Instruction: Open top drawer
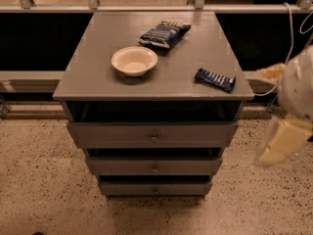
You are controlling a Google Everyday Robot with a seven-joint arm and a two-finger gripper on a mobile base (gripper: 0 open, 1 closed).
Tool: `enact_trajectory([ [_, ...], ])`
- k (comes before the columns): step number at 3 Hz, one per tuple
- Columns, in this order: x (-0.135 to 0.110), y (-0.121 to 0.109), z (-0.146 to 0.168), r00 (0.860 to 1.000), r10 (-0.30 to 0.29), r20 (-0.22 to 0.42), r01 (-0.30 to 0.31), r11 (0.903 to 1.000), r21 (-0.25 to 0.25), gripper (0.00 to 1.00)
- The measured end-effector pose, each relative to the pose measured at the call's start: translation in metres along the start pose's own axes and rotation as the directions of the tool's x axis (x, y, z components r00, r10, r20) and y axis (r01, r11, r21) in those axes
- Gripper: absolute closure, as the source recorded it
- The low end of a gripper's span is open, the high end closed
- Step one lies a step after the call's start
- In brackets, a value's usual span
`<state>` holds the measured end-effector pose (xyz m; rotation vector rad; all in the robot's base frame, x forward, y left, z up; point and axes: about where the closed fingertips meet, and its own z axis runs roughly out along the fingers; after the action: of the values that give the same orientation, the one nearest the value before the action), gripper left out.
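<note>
The top drawer (122,134) is the widest grey front of the grey cabinet, just under a dark gap below the cabinet top. A small round metal knob (154,138) sits at its centre. My gripper (273,151) is a blurred cream shape at the right edge of the camera view. It hangs beside the cabinet's right side at about the top drawer's height, well apart from the knob and touching nothing.
Two narrower grey drawer fronts (154,166) (154,188) lie below. On the cabinet top (98,43) stand a cream bowl (134,60), a dark chip bag (164,33) and a blue snack bar (215,80). Speckled floor (39,180) surrounds it; a railing (146,8) runs behind.
</note>
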<state>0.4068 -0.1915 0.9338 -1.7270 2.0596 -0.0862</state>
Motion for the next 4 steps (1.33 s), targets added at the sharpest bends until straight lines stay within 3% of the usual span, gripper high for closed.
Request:
enact_trajectory([
  [1,0.011,0.015,0.023,0.999,0.010,0.047,-0.009,0.9999,-0.009,0.00],
  [2,0.000,0.006,0.037,1.000,-0.014,0.025,0.014,0.9996,-0.023,0.00],
  [3,-0.007,0.025,0.092,0.999,-0.019,0.028,0.019,0.9997,-0.014,0.00],
  [4,-0.009,0.030,0.129,0.997,-0.052,0.055,0.050,0.9980,0.038,0.00],
])
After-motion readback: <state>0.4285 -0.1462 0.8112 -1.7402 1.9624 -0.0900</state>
